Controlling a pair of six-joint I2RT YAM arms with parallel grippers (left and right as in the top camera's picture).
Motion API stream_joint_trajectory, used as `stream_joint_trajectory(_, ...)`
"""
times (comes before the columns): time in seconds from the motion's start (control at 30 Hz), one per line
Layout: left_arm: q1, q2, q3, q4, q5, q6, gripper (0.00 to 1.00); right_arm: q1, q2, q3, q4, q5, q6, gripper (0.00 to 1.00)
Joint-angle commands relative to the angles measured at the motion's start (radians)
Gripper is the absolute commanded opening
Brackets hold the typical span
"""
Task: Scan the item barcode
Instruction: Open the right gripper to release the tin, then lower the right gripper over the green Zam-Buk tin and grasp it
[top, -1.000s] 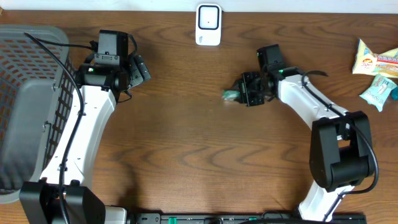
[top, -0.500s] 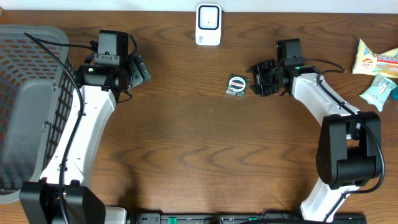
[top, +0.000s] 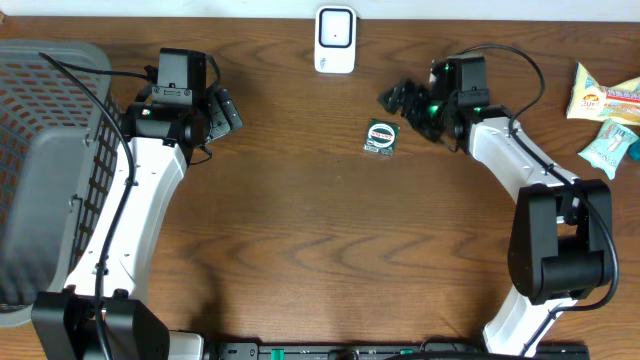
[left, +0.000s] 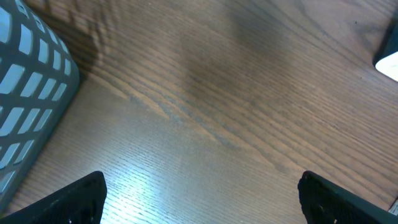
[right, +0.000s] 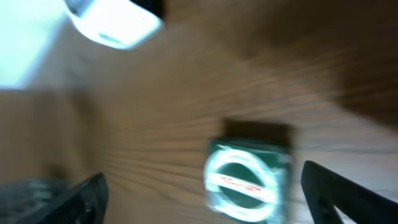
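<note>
1. While my right gripper (top: 403, 105) hangs with its jaws spread wide and nothing between them, the green packet (top: 381, 136) lies flat on the table (top: 300, 220). It sits just near and left of that gripper, and near and right of the white scanner (top: 335, 40). It is not in front of the scanner, so I judge the scan not yet done.
2. If I come down on the packet as it lies, my fingers may scrape the wood and slide off. It looks thin and flat, with little edge to pinch.
3. A push from one finger alone could skid the packet across the smooth wood instead of lifting it.
4. I cannot tell which face carries the barcode. A round label faces up, so if the code is underneath, I risk showing the scanner the wrong side.
5. My right wrist view is smeared, so aiming by it could put the pinch off-centre. The packet might then twist or drop on the way to the scanner.
6. Reaching far and left, I could knock the scanner, which stands at the far edge of the table.
7. My left gripper (top: 226, 110) is also wide open and empty, well apart on the left beside the basket (top: 40, 70). It cannot catch a slipping packet, and swinging it carelessly could snag the basket wall.
</note>
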Motion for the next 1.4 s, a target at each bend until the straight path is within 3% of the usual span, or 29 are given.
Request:
stream_joint_trajectory(0.0,0.004,-0.001,-0.005,-0.003,-0.013,-0.002,0.98,0.012,-0.015,0.0,-0.055,0.167,-0.2,0.97)
stream_joint_trajectory(0.27,0.004,-0.001,-0.005,-0.003,-0.013,-0.002,0.98,0.07,0.005,-0.004,-0.028,0.222,-0.287,0.95)
stream_joint_trajectory(0.43,0.005,-0.001,-0.005,-0.003,-0.013,-0.002,0.98,0.112,0.037,-0.004,0.029,0.224,-0.492,0.99)
stream_joint_trajectory(0.57,0.004,-0.001,-0.005,-0.003,-0.013,-0.002,0.98,0.123,0.061,-0.004,0.067,0.241,-0.654,0.9)
stream_joint_trajectory(0.9,0.005,-0.001,-0.005,-0.003,-0.013,-0.002,0.98,0.119,0.115,-0.004,0.114,0.234,-0.69,0.88)
stream_joint_trajectory(1.2,0.004,-0.001,-0.005,-0.003,-0.013,-0.002,0.98,0.12,0.16,-0.004,0.054,0.206,-0.745,0.75)
stream_joint_trajectory(1.37,0.004,-0.001,-0.005,-0.003,-0.013,-0.002,0.98,0.12,0.152,-0.004,0.027,0.177,-0.744,0.57)
